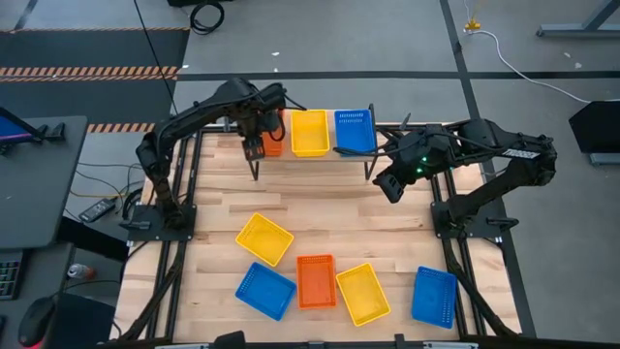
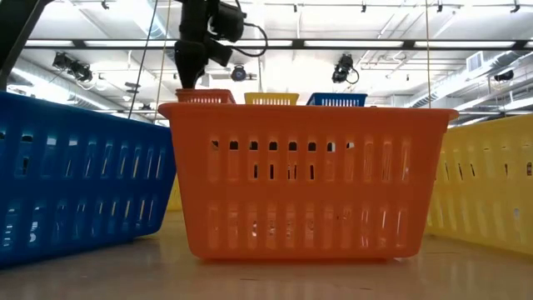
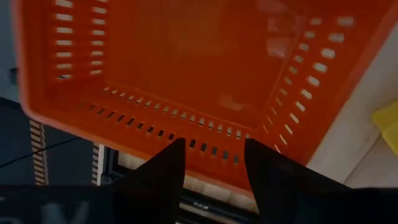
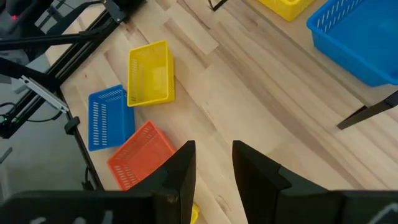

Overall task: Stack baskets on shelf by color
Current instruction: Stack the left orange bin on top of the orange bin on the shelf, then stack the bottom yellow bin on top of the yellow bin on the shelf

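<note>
The shelf (image 1: 320, 155) stands at the table's far side and carries an orange basket (image 1: 274, 144) at its left end, a yellow one (image 1: 309, 132) in the middle and a blue one (image 1: 355, 131) at the right. My left gripper (image 1: 254, 147) is open at the orange basket's near-left side; in the left wrist view that basket (image 3: 199, 68) fills the picture, with the fingertips (image 3: 177, 158) before its slotted wall. My right gripper (image 1: 390, 184) is open and hangs over bare table near the shelf's right end. Several more baskets lie on the table's near half. My left gripper (image 3: 212, 155) has its open fingertips in front of the orange basket's slotted side wall (image 3: 211, 146), coming from above and slanting. The basket rests on the shelf. I cannot tell whether the fingers touch the wall.
Loose on the near half lie a yellow basket (image 1: 263, 238), a blue one (image 1: 264, 290), an orange one (image 1: 315, 280), another yellow (image 1: 362, 293) and another blue (image 1: 434, 296). Bare wood (image 1: 329, 199) lies between them and the shelf's black legs (image 1: 368, 170).
</note>
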Robot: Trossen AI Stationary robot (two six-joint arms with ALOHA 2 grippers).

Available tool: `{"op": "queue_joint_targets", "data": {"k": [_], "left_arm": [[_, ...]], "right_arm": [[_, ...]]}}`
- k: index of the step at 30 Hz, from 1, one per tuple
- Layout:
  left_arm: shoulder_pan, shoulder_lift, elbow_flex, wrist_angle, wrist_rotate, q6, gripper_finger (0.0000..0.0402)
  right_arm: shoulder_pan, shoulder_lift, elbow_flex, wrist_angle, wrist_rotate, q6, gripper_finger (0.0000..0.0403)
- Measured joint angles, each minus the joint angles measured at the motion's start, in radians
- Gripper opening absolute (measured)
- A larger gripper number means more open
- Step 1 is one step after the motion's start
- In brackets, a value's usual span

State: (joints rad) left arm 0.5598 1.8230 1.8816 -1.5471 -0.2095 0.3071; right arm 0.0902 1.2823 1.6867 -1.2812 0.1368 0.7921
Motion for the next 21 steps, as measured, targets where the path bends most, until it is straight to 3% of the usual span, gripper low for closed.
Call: {"op": "queue_joint_targets", "data": {"k": [7,13,21], "left_arm": [[-0.002,-0.038,0.02,0.026,0.0,-0.026,0.0172],[-0.011,-0.068,0.139,0.04,0.069,-0.106,0.0172],[-0.127,-0.102,0.264,0.047,0.136,-0.258,0.0172]], "right_arm": [[0.001,-0.001,0.0,0.0,-0.013,0.0,0.0112],[0.013,-0.001,0.0,0.015,-0.026,-0.007,0.0112],[0.101,0.063,-0.005,0.038,-0.051,-0.162,0.0112]]}}
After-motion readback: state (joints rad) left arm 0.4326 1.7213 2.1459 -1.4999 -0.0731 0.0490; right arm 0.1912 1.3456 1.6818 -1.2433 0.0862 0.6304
